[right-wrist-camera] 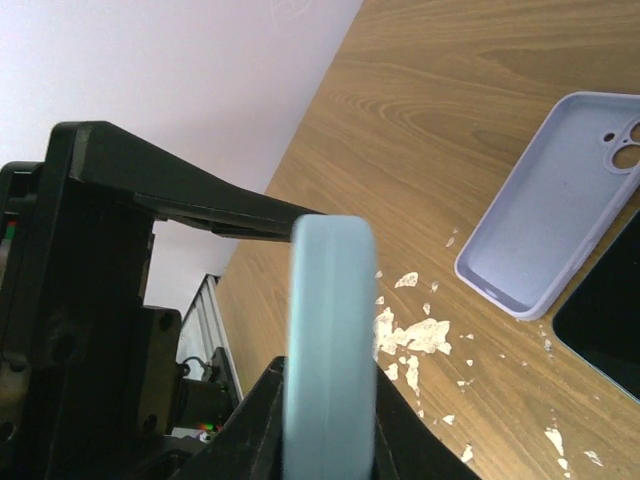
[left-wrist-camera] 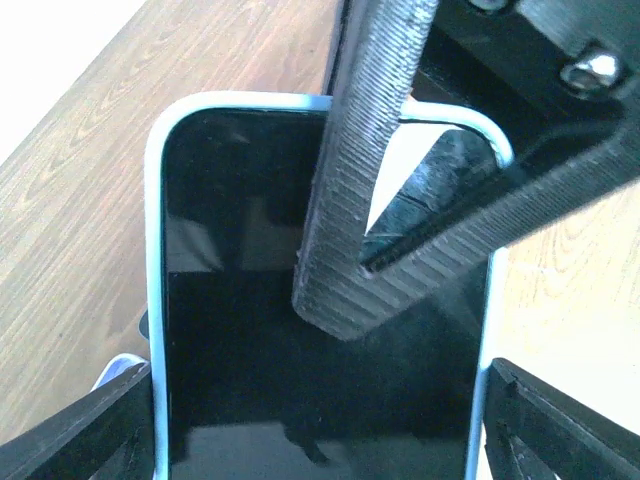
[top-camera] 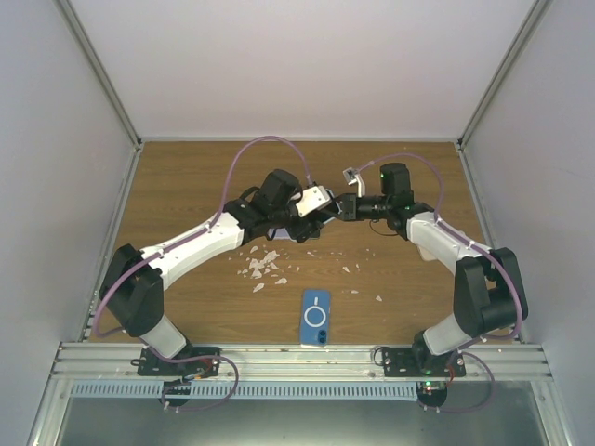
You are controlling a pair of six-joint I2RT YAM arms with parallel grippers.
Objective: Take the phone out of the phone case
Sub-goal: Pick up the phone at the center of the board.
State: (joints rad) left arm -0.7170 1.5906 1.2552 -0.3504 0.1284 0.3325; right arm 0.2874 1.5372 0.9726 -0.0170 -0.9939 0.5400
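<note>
Black right hand (right-wrist-camera: pixel 325 300) is clamped on one corner of the pale blue phone case (left-wrist-camera: pixel 157 250), phone (left-wrist-camera: pixel 240 350) seated inside. Left hand (left-wrist-camera: pixel 320 440) is letting go of the case's long sides, clear of the bench (top-camera: pixel 186 186), where a lilac case (right-wrist-camera: pixel 545 200) lies among white flakes (right-wrist-camera: pixel 415 335).

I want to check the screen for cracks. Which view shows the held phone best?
Left wrist: the phone fills the frame, dark screen facing the camera, pale blue case around it. Right wrist shows the phone only edge-on. Top external shows just a small pale patch, far off.
</note>
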